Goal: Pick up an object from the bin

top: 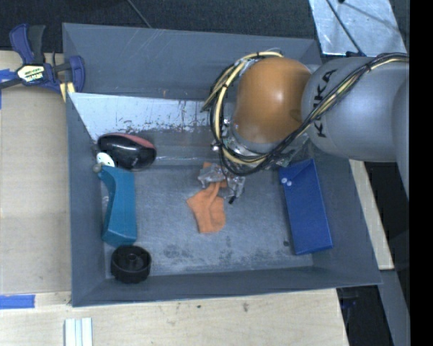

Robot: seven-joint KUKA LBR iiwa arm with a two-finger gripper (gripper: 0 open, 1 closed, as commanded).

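Observation:
My gripper (222,181) hangs low in the middle of the bin, under the orange dome on the wrist. Its fingertips stand right at the upper end of an orange cloth-like piece (208,209) that lies crumpled on the bin floor. The top edge of that piece reaches up between or against the fingertips. To the right, a flat blue rectangular box (306,206) leans along the bin's right wall.
At the left wall lie a blue curved block and, behind it, a black and red mouse-like object. A black round cap (131,263) sits in the front left corner. The arm comes in from the upper right.

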